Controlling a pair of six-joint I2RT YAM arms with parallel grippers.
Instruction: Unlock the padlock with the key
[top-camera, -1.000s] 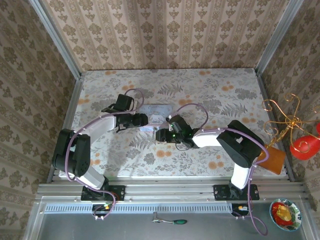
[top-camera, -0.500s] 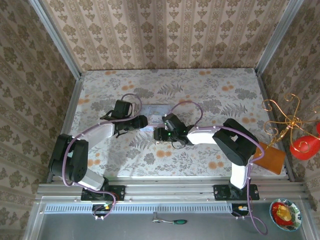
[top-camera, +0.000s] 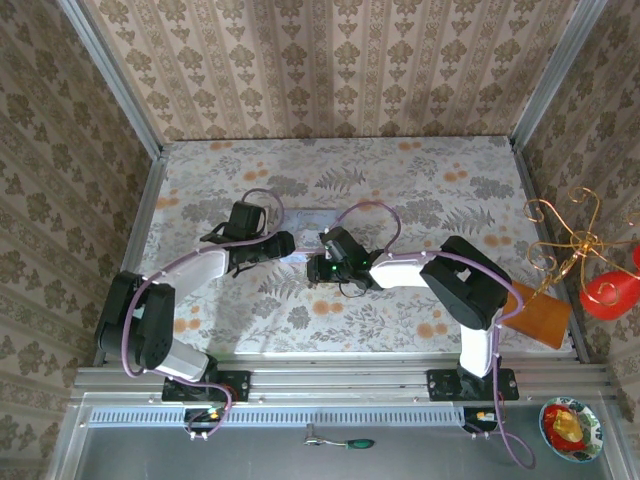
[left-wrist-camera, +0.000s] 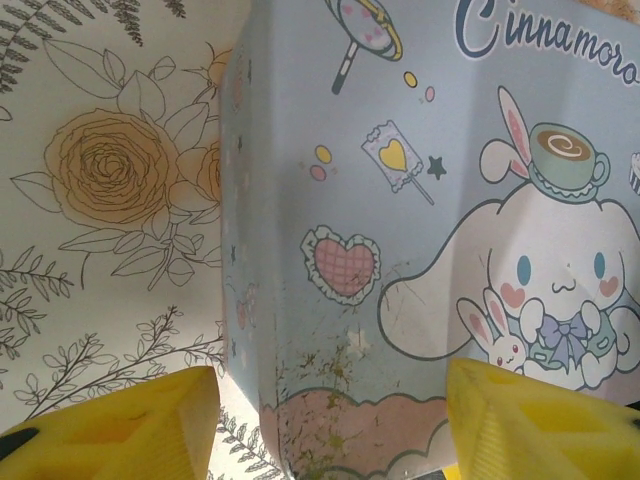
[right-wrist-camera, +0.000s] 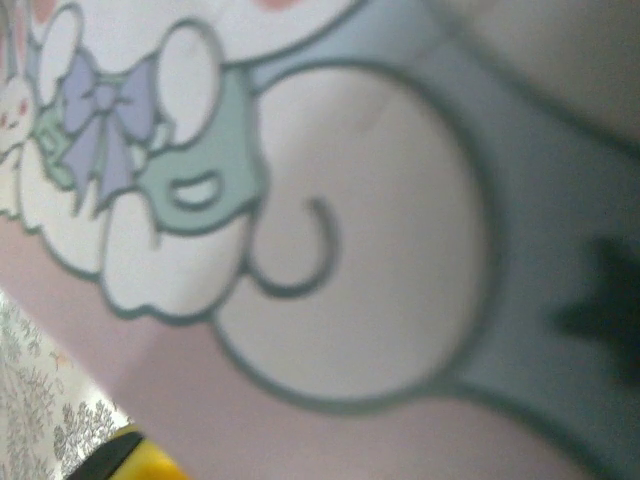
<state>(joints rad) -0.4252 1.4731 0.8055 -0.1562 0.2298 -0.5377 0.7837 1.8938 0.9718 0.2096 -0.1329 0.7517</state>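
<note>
A smooth light blue tin (left-wrist-camera: 420, 250), rectangular with rounded corners and a scuffed cartoon-rabbit print, lies flat on the floral-patterned worktop (top-camera: 420, 180). The left pincer (left-wrist-camera: 330, 425) stands spread, its yellow fingertips (left-wrist-camera: 110, 430) straddling one corner of the tin (contact unclear). The right pincer (top-camera: 315, 268) hangs close over the lid; whether it is spread or pressed together I cannot tell. Where the padlock and the key lie I cannot tell
</note>
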